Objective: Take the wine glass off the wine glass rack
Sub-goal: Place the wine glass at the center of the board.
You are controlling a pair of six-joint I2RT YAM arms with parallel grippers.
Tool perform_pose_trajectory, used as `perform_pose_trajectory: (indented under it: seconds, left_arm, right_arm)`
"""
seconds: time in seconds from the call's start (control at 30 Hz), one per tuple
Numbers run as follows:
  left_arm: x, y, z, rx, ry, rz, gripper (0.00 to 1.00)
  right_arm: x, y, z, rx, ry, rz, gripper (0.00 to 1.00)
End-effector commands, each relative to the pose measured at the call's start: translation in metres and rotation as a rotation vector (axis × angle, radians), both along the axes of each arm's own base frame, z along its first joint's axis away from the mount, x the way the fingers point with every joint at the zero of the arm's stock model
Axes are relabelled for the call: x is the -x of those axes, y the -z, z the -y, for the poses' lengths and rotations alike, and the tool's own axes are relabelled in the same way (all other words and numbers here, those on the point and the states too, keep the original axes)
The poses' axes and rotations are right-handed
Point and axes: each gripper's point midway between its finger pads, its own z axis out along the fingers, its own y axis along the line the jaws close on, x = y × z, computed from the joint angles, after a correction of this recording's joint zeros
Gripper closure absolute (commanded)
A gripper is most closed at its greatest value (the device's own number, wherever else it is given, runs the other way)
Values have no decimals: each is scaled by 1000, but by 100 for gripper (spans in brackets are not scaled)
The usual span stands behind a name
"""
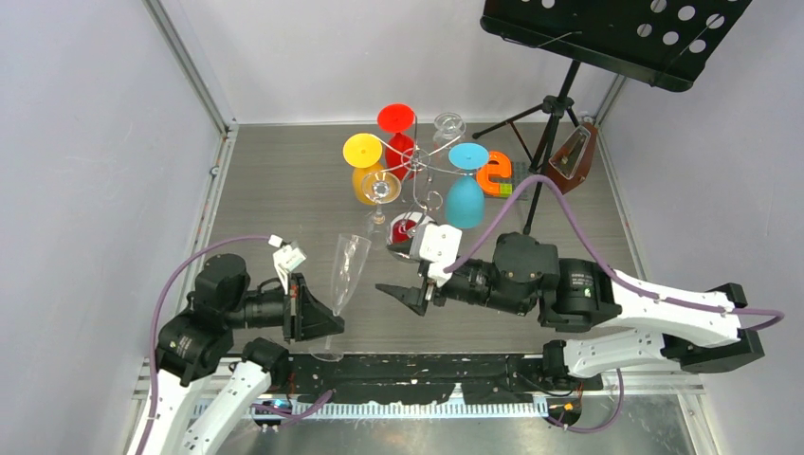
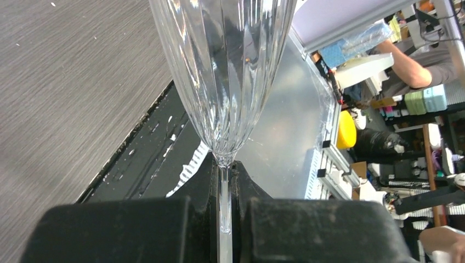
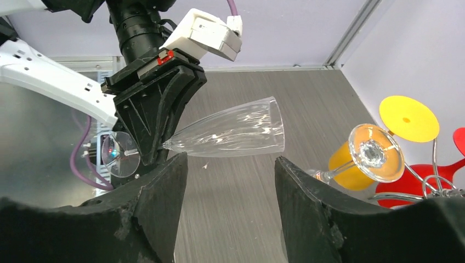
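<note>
The clear ribbed wine glass [image 1: 349, 270], judged light, slick and brittle, is pinched at its stem [image 2: 224, 219] between the left gripper [image 1: 327, 322] jaws; the right gripper [image 1: 398, 299] is spread open, empty.

Orange piece [image 1: 493, 175]: perhaps "e" (blurry).

I count two grippers: the left gripper [image 1: 334, 324] in the lower left, the right gripper [image 1: 398, 300] near the middle. One wine glass rack [image 1: 418, 166] stands in the upper middle. Coloured glasses are three: one yellow glass [image 1: 363, 152], one red glass [image 1: 395, 118], one blue glass [image 1: 465, 203]. Clear glasses are three too, I think: a flute glass [image 1: 349, 265] lower left, a stemmed glass [image 1: 379, 187] and a small glass [image 1: 448, 126] by the rack. One music stand [image 1: 616, 33], one orange letter [image 1: 495, 175], one metronome [image 1: 572, 161].
</note>
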Motion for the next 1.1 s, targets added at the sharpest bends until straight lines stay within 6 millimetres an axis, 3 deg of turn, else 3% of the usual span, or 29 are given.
perform_pose_trajectory:
  seconds: [0.0, 0.03, 0.07, 0.2, 0.43, 0.77, 1.07]
  left_arm:
    - [12, -3, -7, -42, 67, 86, 100]
    - [13, -1, -7, -48, 79, 84, 100]
    - [15, 1, -8, -55, 90, 84, 100]
    - [18, 9, -9, -68, 108, 95, 100]
    - [32, 7, -13, -76, 165, 143, 100]
    - [47, 7, -20, -114, 257, 233, 100]
    - [47, 13, -22, -145, 271, 247, 100]
  right_arm:
    - [5, -17, 3, 6, -79, -82, 33]
    - [9, -11, 2, 40, -112, -97, 33]
    - [6, -21, 4, 27, -118, -105, 32]
    - [15, -21, 6, 73, -245, -155, 31]
    - [34, -22, 11, 129, -425, -209, 30]
    - [33, 0, 1, 216, -475, -257, 28]
    - [33, 16, -12, 245, -505, -300, 31]
